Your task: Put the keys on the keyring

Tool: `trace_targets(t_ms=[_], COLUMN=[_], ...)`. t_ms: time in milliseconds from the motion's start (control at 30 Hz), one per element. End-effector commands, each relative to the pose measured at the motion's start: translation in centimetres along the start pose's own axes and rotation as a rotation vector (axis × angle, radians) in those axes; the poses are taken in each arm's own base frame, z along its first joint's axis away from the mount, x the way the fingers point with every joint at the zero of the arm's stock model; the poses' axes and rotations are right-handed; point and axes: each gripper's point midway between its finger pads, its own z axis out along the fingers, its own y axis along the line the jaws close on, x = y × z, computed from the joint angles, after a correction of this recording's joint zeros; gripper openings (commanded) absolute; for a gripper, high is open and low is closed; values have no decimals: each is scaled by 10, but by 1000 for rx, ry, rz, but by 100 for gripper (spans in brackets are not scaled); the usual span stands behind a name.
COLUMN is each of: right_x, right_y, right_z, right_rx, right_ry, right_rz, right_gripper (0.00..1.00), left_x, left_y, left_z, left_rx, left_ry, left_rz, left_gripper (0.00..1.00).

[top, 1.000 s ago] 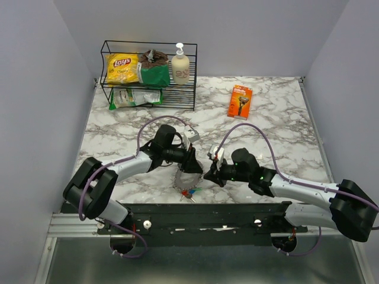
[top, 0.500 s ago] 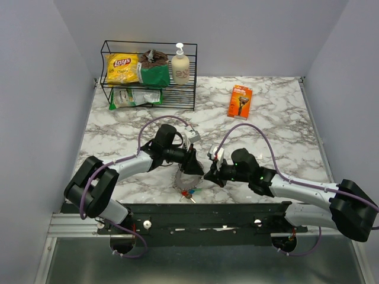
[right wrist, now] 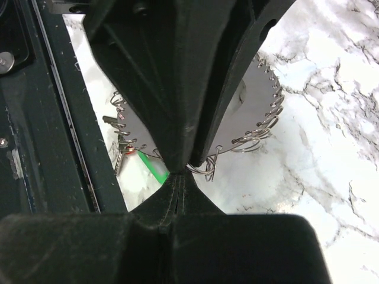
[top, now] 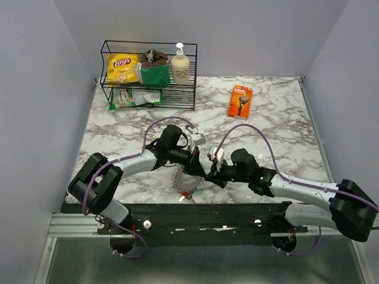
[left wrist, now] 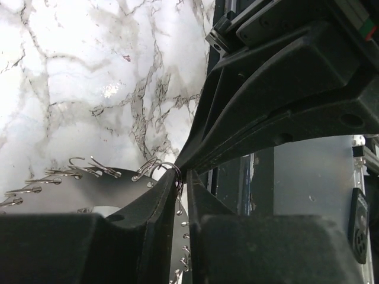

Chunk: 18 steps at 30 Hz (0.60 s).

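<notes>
Your two arms meet tip to tip over the right rim of the keyring [top: 185,181], so the next move depends on that one spot. The left gripper [top: 194,170] comes in from the far left and is clamped on a strand of the ring's wire. In the left wrist view the wire runs down through the narrow slit between its fingers [left wrist: 148,219]. The right gripper [top: 212,173] reaches in from the right with its fingers pressed together, and its tip all but touches the left one. The slit is too thin to show whether it has pinched a wire loop or is only nosing against it.

The keys [top: 189,194] lie on the marble on the near side of that meeting point, between the ring and the black base rail. In the right wrist view a green head sits just beside the ring's hooked edge, with a metal shank next to it (the shank seems to run roughly along the rail).

From either tip the keys are down and toward you. The left tip is slightly nearer, but it is busy holding the ring. I'd judge the pick falls to your right arm, which must back off, open, and drop toward the rail.
</notes>
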Motion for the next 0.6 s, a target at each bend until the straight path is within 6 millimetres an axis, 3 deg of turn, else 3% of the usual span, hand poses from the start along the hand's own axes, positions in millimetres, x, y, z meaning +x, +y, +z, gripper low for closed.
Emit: trace_targets(t_ms=[0, 100, 267, 567], right_x=[-6, -6, -8, -10], right_y=[1, 1, 2, 6], right_z=[1, 1, 0, -2], right_rx=[0, 4, -2, -20], right_ry=[-24, -25, -29, -38], right_rz=[-2, -2, -4, -5], right_gripper=[1, 1, 1, 1], left_x=[-6, -7, -5, -27], left_y=[-3, -1, 4, -1], left_z=[3, 3, 4, 5], left_rx=[7, 3, -20, -13], left_ry=[9, 17, 11, -123], left_rz=[25, 20, 15, 18], left_gripper=[9, 0, 0, 0])
